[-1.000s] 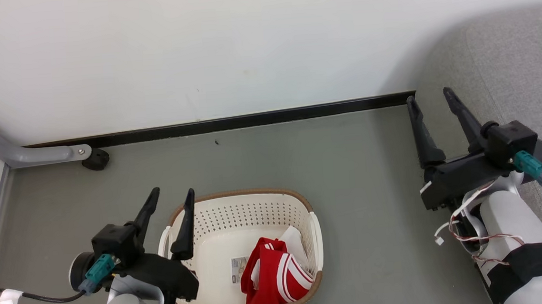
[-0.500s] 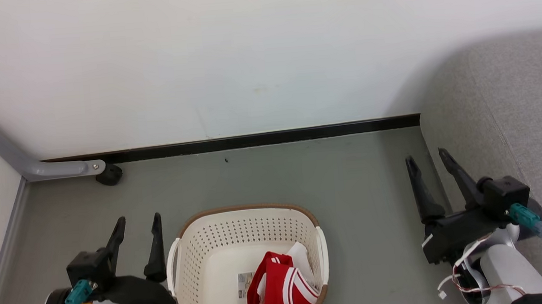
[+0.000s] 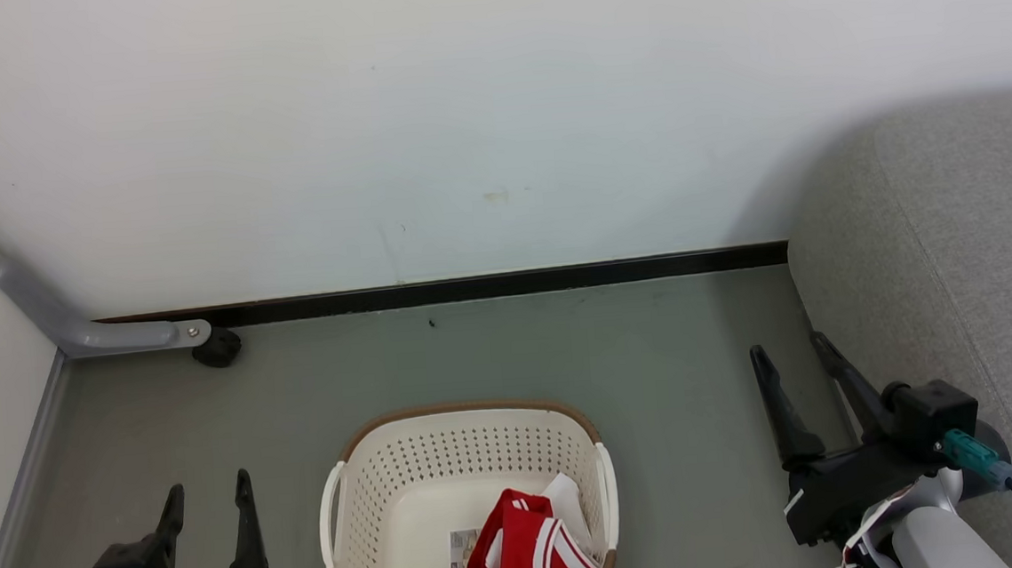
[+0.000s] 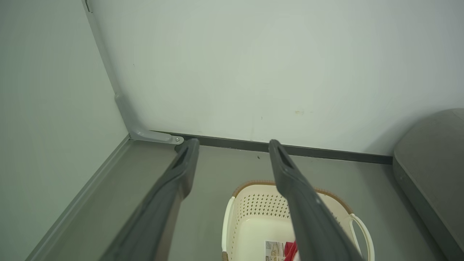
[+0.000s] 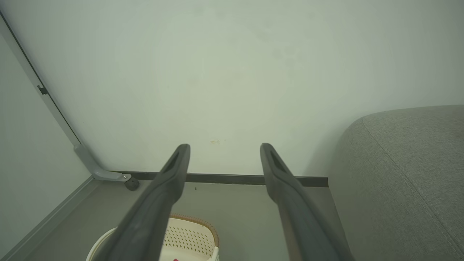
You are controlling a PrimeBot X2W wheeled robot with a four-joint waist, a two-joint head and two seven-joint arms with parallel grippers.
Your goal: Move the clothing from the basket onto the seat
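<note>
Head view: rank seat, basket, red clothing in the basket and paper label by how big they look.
1. seat, largest, though cropped by the frame
2. basket
3. red clothing
4. paper label, smallest

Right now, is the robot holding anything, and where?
Nothing: left end effector and right end effector are open and empty; red jersey lies in the basket.

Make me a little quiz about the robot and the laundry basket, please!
1. True or false: the left gripper is holding the red-and-white jersey.
2. The laundry basket stands on: A a table, B the floor, C a shelf.
3. What colour is the basket's rim?
Key: 1 false, the gripper is open and beside the basket; 2 B; 3 brown.
</note>
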